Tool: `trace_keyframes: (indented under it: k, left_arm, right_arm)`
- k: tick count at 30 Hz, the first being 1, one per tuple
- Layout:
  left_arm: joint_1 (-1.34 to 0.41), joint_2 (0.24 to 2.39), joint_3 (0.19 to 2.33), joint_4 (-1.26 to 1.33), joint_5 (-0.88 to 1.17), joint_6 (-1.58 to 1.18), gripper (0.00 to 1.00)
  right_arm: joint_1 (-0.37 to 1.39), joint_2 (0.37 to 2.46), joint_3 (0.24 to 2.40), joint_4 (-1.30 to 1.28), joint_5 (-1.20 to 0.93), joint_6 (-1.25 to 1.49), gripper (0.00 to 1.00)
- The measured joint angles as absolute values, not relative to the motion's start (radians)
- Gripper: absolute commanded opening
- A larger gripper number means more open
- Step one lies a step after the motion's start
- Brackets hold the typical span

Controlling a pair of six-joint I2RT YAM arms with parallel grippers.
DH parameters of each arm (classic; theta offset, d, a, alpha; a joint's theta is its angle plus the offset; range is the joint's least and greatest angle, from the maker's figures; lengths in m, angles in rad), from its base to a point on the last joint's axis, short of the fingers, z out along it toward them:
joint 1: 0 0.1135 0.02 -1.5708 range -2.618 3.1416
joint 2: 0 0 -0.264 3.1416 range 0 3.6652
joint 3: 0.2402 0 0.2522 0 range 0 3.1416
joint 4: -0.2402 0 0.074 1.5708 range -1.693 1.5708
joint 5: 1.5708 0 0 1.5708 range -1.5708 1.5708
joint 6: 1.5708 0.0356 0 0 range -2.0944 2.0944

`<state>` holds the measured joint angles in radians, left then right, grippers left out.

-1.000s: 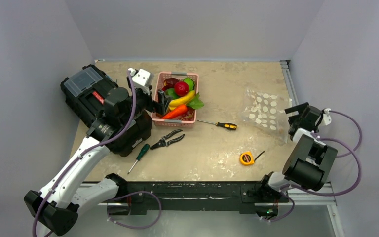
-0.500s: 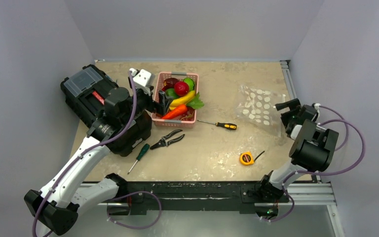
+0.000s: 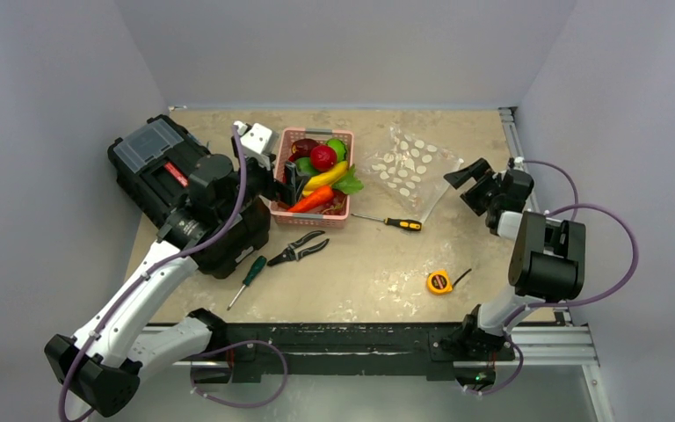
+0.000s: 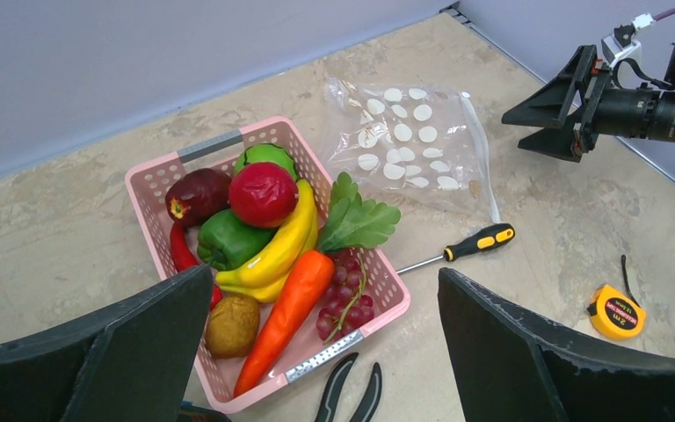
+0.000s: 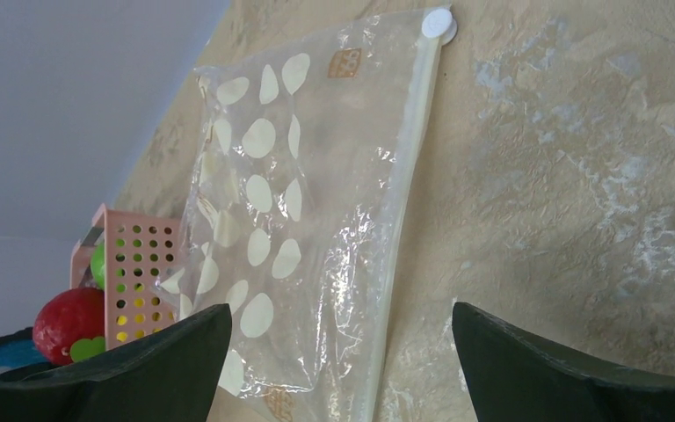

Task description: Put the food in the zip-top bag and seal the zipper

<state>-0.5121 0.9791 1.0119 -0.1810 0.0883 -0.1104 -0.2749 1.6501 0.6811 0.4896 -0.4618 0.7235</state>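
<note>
Clear dotted bag [image 3: 409, 163] lies empty on the table [image 3: 378, 264]; food [image 4: 264, 195] fills the pink basket [image 4: 152, 180]. Left hand [image 4: 323, 290] and right hand [image 4: 552, 121] are spread and empty; filling and sealing are not yet begun.

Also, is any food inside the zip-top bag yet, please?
No, the zip-top bag lies flat and empty, and the food sits in the pink basket.

The left arm stretches forward, the left end effector [image 3: 290, 182] spread wide. The right arm reaches low toward the bag, the right end effector [image 3: 464, 178] likewise wide apart.
</note>
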Motion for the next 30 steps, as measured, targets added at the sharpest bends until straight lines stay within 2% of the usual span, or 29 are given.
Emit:
trace_keyframes:
  k: [5, 12, 17, 19, 23, 30]
  left_arm:
    - [-0.512, 0.987, 1.012, -0.181, 0.094, -0.111, 0.98]
    - [-0.512, 0.992, 1.012, -0.181, 0.101, -0.111, 0.98]
    - [-0.512, 1.0, 1.012, -0.181, 0.102, -0.111, 0.98]
    - [-0.512, 1.003, 1.013, -0.181, 0.102, -0.111, 0.97]
    - [-0.512, 1.009, 1.015, -0.181, 0.102, -0.111, 0.97]
    - [-0.512, 1.016, 1.018, -0.182, 0.11, -0.112, 0.97]
  right_arm:
    - [-0.277, 1.66, 0.698, 0.492, -0.465, 0.723, 0.85]
    - [-0.277, 1.805, 0.749, 0.556, -0.503, 0.793, 0.68]
    - [-0.275, 1.88, 0.757, 0.624, -0.546, 0.858, 0.42]
    - [-0.274, 1.894, 0.757, 0.65, -0.563, 0.879, 0.36]
    - [-0.269, 1.899, 0.757, 0.698, -0.583, 0.908, 0.3]
    - [-0.266, 1.911, 0.757, 0.79, -0.622, 0.951, 0.3]
